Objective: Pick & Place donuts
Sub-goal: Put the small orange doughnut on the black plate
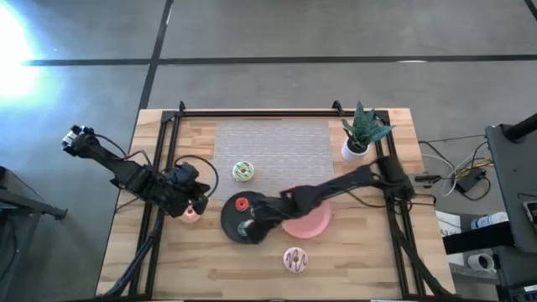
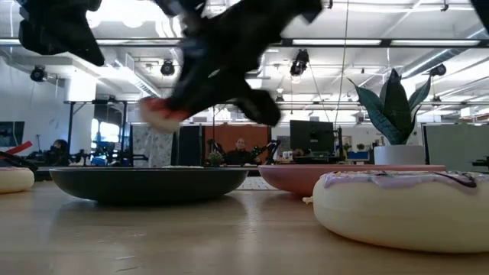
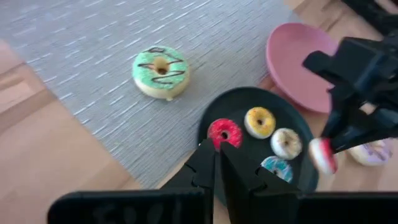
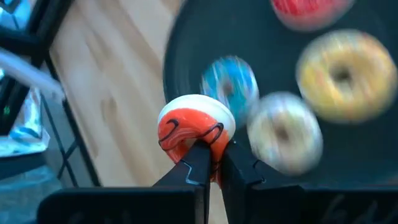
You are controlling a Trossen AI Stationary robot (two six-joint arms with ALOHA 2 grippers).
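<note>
My right gripper (image 4: pixel 211 155) is shut on a red-and-white frosted donut (image 4: pixel 196 124), held above the black plate (image 1: pixel 231 225); it also shows in the low view (image 2: pixel 160 113). On the plate lie a red (image 3: pixel 224 132), a yellow (image 3: pixel 259 122), a pale sprinkled (image 3: pixel 286 143) and a blue donut (image 3: pixel 277 167). A green donut (image 1: pixel 243 171) lies flat on the grey mat. My left gripper (image 3: pixel 217 165) is shut and empty at the table's left, above a pink donut (image 1: pixel 191 215) that lies on the wood. My right gripper pinches one side of the donut's ring (image 4: pixel 210 144) between its two fingers. The fingers come slanting down from the table's right side. The donut is lifted clear, over the black plate's near right part.
A pink plate (image 1: pixel 309 223) sits right of the black one, under my right arm. A pink-white striped donut (image 1: pixel 295 260) lies near the front edge. A potted plant (image 1: pixel 361 134) stands at the back right. Black frame rails run along both table sides.
</note>
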